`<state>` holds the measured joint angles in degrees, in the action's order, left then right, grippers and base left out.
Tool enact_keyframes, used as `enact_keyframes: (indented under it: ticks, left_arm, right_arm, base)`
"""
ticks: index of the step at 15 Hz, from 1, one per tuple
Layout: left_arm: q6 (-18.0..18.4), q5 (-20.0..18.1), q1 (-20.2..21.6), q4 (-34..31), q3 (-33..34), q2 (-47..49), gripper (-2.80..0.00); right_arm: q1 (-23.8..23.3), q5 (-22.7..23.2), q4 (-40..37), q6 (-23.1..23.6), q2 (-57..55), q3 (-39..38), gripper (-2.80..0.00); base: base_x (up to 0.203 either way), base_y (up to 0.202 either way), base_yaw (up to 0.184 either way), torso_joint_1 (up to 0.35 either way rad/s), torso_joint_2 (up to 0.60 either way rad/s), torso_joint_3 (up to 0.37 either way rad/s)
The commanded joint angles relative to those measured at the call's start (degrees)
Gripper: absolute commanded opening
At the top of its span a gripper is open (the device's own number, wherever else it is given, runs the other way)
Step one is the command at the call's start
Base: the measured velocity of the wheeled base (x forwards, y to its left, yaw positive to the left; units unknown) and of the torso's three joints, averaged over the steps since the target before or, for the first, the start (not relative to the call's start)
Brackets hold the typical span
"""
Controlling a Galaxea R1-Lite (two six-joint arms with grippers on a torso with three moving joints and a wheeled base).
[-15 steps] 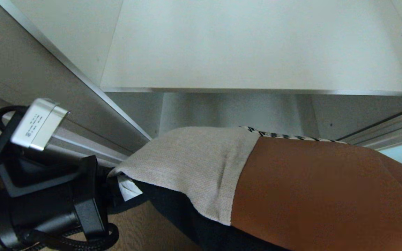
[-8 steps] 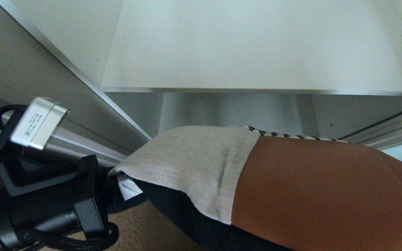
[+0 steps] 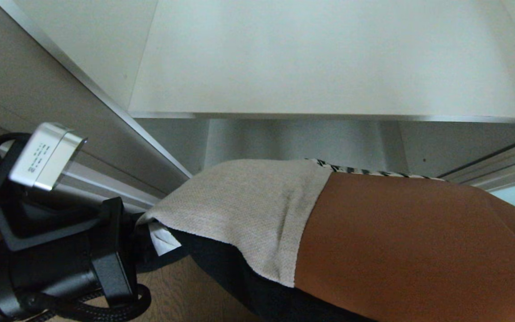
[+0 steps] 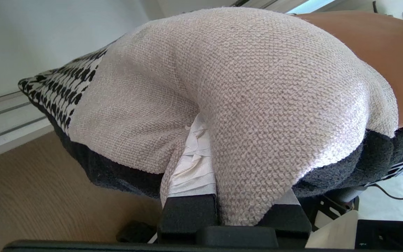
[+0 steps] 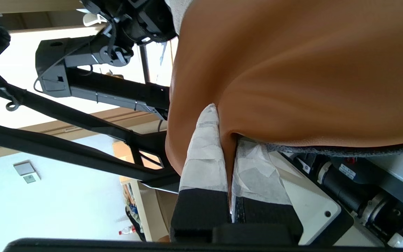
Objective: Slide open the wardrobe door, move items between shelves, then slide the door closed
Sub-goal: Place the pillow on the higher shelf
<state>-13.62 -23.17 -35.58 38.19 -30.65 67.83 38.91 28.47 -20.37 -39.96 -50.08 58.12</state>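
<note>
Patchwork cushion (image 3: 356, 232), woven cream and smooth rust leather, pinched by left gripper (image 4: 219, 164) and right gripper (image 5: 227, 154); white shelf (image 3: 329, 67) at 12 o'clock, seemingly bare.

floor: tan wood-grain boards (image 4: 30, 182) | wall: plain white (image 5: 47, 210) | light: bright daylight

Probably bedroom: wardrobe shelves (image 3: 329, 67), cushion (image 3: 373, 232)

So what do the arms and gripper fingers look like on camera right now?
Left arm: black housing, looped black braided cable, silver-white camera module with small dark print. Left gripper and right gripper: black finger bases, pads wrapped in crinkled white tape.
</note>
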Motion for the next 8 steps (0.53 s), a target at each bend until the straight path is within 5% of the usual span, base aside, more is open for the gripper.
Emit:
enact_keyframes:
  ticks: [1, 8]
  left_arm:
    - [-0.1, -0.2, 0.0, 0.3, -0.1, 0.3, -2.80]
    - [0.0, -0.2, 0.0, 0.1, 0.4, 0.2, -2.80]
  right_arm:
    - [0.0, 0.3, -0.1, -0.1, -0.3, 0.0, -2.80]
    - [0.0, 0.3, -0.5, 0.0, 0.1, -0.2, -2.80]
  base:
    - [0.000, 0.000, 0.000, 0.000, 0.00, 0.000]
    - [0.000, 0.000, 0.000, 0.000, 0.00, 0.000]
